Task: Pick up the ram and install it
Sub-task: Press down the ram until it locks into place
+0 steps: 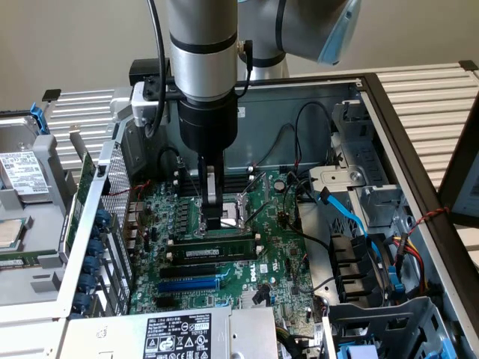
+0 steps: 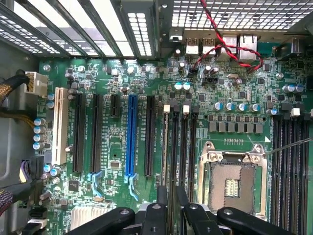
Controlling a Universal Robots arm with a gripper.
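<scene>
Down on the motherboard, just beside the processor socket, the ram stands on its thin edge at one of the memory slots. Its long axis runs from the exterior view's left to its right, parallel to the blue slot that lies a little nearer the camera. From my seat I cannot tell whether the stick is pressed fully home or only resting in the mouth of the slot. Above it, the fingers point straight down and end short of its upper edge, so the stick lies not right beneath them but off to the side away from the socket. They are narrowed to a slim gap, and I judge them empty, with the ram standing free of them in its slot. In the wrist view I look down along the fingers at the row of black slots. They run straight away from the tips, which tells me the wrist is lined up with the slot direction. There is only the one arm, and it hangs upright over the board inside the open computer case, whose walls stand well apart from the work.
</scene>
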